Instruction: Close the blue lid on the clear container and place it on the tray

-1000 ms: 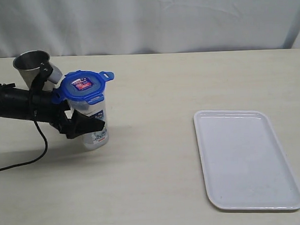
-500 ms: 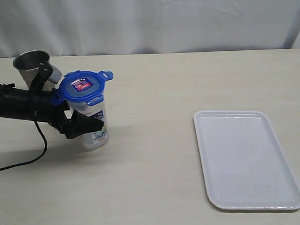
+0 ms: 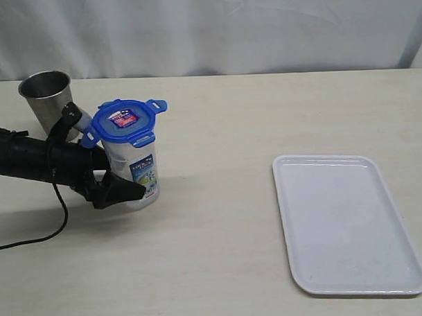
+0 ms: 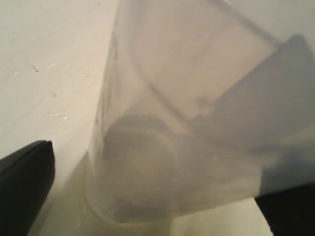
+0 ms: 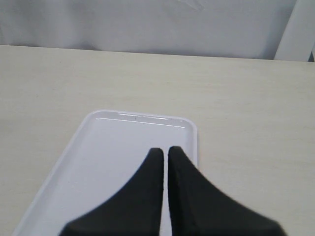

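The clear container (image 3: 136, 171) stands a little tilted at the table's left, its blue-and-white label facing me. The blue lid (image 3: 128, 120) sits on its top with the tabs sticking outward. My left gripper (image 3: 132, 180) is open around the container's lower half, one black finger (image 3: 118, 190) in front and the other hidden behind it. In the left wrist view the container (image 4: 162, 147) fills the frame between the fingers (image 4: 24, 182). The white tray (image 3: 345, 222) lies at the right. My right gripper (image 5: 165, 150) hangs shut and empty over the tray (image 5: 113, 147); the exterior view does not show it.
A grey steel cup (image 3: 46, 93) stands at the back left, just behind my left arm (image 3: 31, 159). A black cable (image 3: 40, 237) trails from that arm across the table's left front. A white curtain closes off the back.
My left gripper has nudged the container with its lid a little to the right and away from the steel cup. The tray has not moved.
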### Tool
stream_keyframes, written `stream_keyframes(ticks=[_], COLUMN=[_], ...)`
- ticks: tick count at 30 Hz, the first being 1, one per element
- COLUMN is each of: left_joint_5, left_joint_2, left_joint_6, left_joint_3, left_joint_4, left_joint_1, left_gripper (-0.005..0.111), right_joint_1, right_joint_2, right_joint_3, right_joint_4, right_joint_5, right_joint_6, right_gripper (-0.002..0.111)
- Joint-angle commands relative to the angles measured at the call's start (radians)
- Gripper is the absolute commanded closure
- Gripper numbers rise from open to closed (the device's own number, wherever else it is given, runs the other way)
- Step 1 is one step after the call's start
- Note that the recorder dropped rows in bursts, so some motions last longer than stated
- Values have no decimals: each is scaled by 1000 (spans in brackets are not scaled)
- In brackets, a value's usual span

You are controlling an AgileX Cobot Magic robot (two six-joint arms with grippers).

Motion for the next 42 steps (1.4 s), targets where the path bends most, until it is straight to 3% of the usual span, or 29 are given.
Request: stream_keyframes(ticks=[1,11,17,42], left_joint_5=[0,8,112,81], left_joint_2=[1,1,1,1], left_joint_6=[21,21,21,21], left_joint_3=[1,1,1,1], left_joint_4=[-7,-74,-107,-111], left_joint_1=[-7,-7,-7,-7], left_gripper=[6,6,6,6], right_joint_1=[2,2,2,2], right_joint_2=[-4,-4,-4,-4], right_joint_3=[4,4,4,4], right_joint_4=[-3,-3,-3,-3], right_joint_5=[-3,-3,-3,-3], right_joint_6=[0,0,0,0], right_gripper=[104,104,104,104])
